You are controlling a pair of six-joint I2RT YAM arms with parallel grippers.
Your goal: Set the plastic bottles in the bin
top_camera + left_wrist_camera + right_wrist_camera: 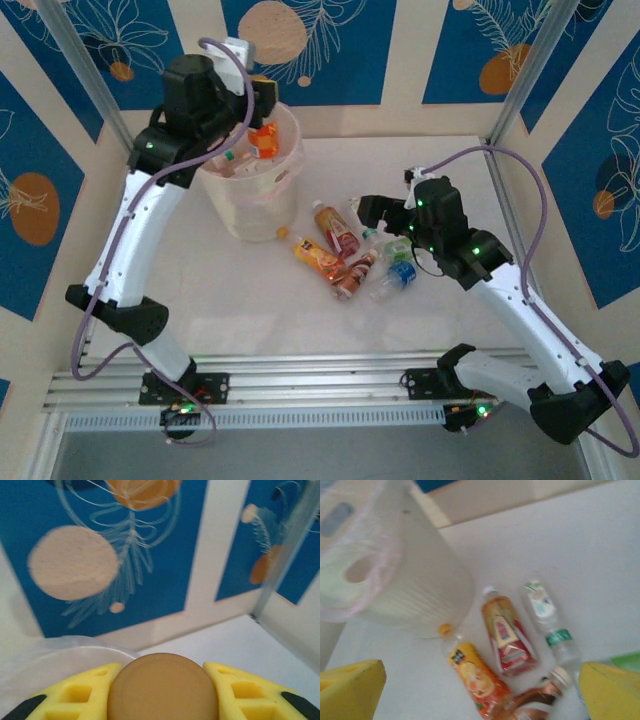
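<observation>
My left gripper (162, 692) is clenched on one plastic bottle (162, 682), whose round orange-brown end sits squeezed between my yellow fingers (80, 697). From above, I hold it over the mouth of the bin (252, 215), which stands at the far left of the table (450, 170). The bin has a pinkish bag (287, 182) folded over its rim, and a few bottles (238, 160) lie inside. My right gripper (372, 210) hangs spread wide and grasps nothing, above a loose cluster of bottles lying on the table just right of the bin. There, the orange-label bottle (475, 672) lies with its orange cap just beside the foot of the bin. The red-label bottle (507, 635) lies next to it, and the white-and-green-label bottle (547, 620) is a little further right. The copper-coloured bottle (530, 702) lies across the near ends of those, and a blue-label bottle (402, 275) rests at the right edge of the cluster, under my right wrist.
</observation>
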